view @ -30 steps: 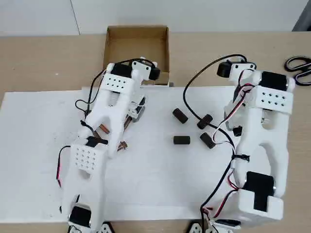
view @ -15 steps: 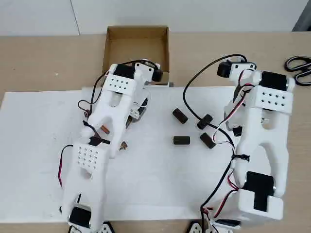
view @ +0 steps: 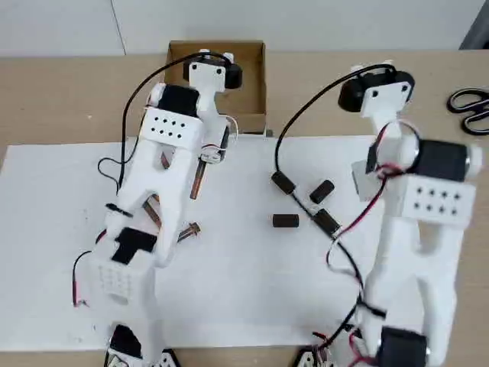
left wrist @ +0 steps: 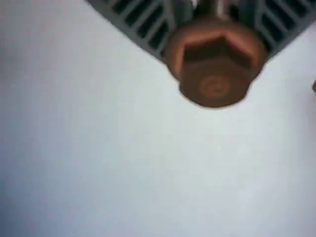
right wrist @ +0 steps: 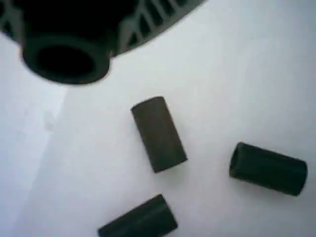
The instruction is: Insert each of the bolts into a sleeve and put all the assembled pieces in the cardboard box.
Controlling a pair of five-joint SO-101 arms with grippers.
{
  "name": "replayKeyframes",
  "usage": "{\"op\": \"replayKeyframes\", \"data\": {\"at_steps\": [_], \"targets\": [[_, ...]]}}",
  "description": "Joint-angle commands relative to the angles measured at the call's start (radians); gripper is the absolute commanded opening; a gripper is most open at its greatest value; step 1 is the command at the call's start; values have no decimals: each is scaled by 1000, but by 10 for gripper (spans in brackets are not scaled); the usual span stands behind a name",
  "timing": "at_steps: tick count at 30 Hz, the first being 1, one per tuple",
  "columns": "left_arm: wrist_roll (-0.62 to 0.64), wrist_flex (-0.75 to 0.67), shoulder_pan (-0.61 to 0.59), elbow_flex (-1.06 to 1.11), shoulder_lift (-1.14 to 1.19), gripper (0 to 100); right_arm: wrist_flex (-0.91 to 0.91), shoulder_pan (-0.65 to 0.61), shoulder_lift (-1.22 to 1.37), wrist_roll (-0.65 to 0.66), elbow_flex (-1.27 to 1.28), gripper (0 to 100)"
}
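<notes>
A wide wooden table [view: 61, 99], and across most of it a white sheet [view: 252, 298] where all the action sits. The left arm [view: 164, 176] stands over the sheet's left half, the right arm [view: 424, 222] along its right edge. At the table's far edge, just past the sheet's far edge, waits the cardboard box [view: 250, 88]; no assembled piece can be seen in the part of it that shows. Scissors [view: 470, 107] lie by the table's right edge, out of play.

Now the grippers. The left gripper [left wrist: 210, 12] is clamped on a copper bolt [left wrist: 215, 69], hex head towards its own camera, raised off the sheet. From above, the shank slants down not far from the sheet's far edge. The right gripper [right wrist: 84, 19] is closed around a black sleeve [right wrist: 64, 59], open bore showing, also up off the paper.

Four loose sleeves [view: 286, 221] lie between the arms, nearer the sheet's far edge than its near one, none touching. Spare bolts [view: 191, 229] lie close beside the left arm.

This looks like the mating step: each gripper has its half and nothing is joined yet. The next move calls for bringing the two together over the middle of the sheet. The shank and the bore need to share one axis before the push; a slight tilt would likely catch the tip on the rim. Then comes the box.
</notes>
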Motion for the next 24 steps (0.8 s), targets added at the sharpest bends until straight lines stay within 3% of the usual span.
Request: {"op": "replayKeyframes", "data": {"at_steps": [1, 8, 11, 15, 20, 24], "targets": [[15, 18, 6, 59, -219, 5, -5, -7, -171, -6, 46, 3], [226, 12, 5, 134, -502, 5, -15, -8, -427, -25, 160, 3], [295, 5, 6, 163, -591, 5, -45, -10, -530, -160, 218, 3], [479, -17, -3, 217, -677, 5, -162, -25, -662, -298, 330, 3], [658, -95, 6, 346, -763, 5, -263, -216, -814, -324, 549, 3], [692, -199, 5, 475, -841, 5, -369, -384, -921, -322, 717, 3]]}}
